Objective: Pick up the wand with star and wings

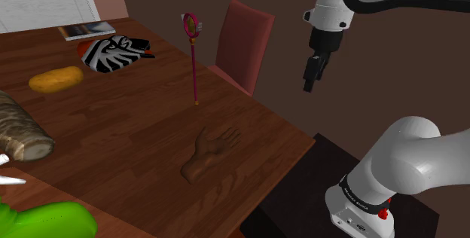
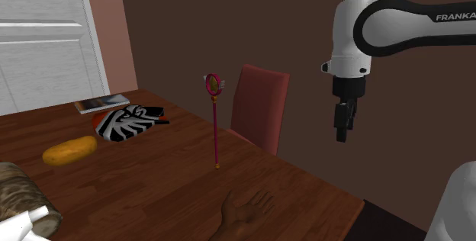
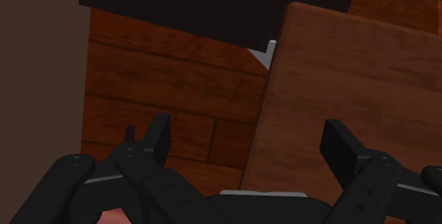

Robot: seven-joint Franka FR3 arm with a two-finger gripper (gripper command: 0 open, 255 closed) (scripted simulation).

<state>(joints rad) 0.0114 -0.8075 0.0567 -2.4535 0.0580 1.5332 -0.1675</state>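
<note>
A dull brown wall (image 2: 191, 33) closes the room behind, with a white panelled door (image 2: 38, 49) at 9 o'clock of it in the second exterior view. A dark wood worktop (image 1: 135, 146) spreads across the shoulder view, and a red chair (image 1: 245, 41) is pushed in at its far edge. The wand (image 1: 195, 63) stands upright on its tip near the middle of that far side, a pink shaft topped by a ring head, just at 9 o'clock of the chair.

At 9 o'clock of the wand lies a black-and-white striped mask (image 1: 113, 52). A book (image 1: 84, 30) sits at 11 o'clock of the mask and a yellow loaf (image 1: 56, 79) at 8 o'clock of it. A brown glove (image 1: 207, 154) lies flat at 6 o'clock of the wand, near the front edge. A bark-like log (image 1: 19, 131) and a green shape (image 1: 45, 221) sit at the shoulder view's 8 o'clock corner.

The hand (image 1: 309, 86) hangs in the air at 3 o'clock of the wand, well apart from it and beyond the worktop's edge, pointing down. In the wrist view its fingers (image 3: 159, 127) stand apart, clasping nothing, over plank floor (image 3: 156, 88) and a worktop corner.
</note>
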